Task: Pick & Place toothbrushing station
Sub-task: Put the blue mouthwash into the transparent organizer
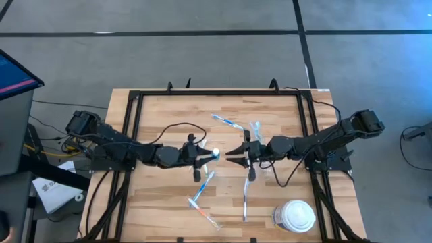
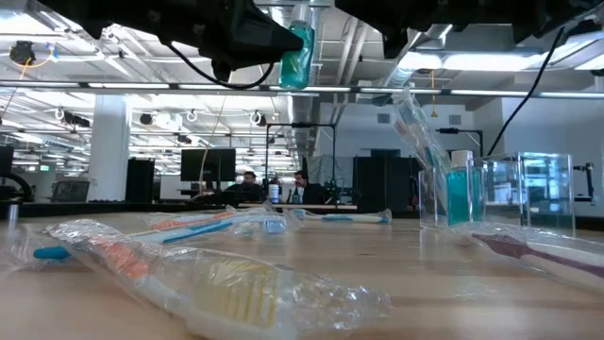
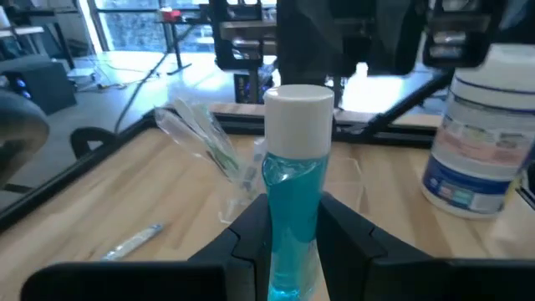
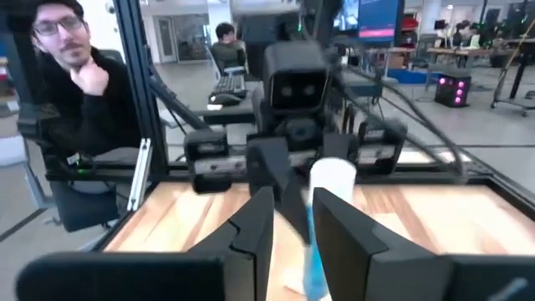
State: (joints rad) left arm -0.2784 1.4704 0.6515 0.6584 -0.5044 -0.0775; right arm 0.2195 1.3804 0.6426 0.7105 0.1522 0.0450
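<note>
Lying nearest on the table (image 2: 396, 253), wrapped toothbrushes (image 2: 203, 274) sit in clear film. Above mid-table, the left gripper (image 1: 208, 156) holds a teal tube (image 3: 294, 209), fingers (image 3: 251, 238) clamped on its sides, white cap up. Facing it, the right gripper (image 1: 231, 154) has its fingers apart, apparently not touching the tube. Farther right stands the clear plastic cup (image 2: 451, 194), holding a toothbrush and a tube.

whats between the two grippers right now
Only bare table shows between the left gripper, holding the teal tube, and the open right gripper, in the high view.
</note>
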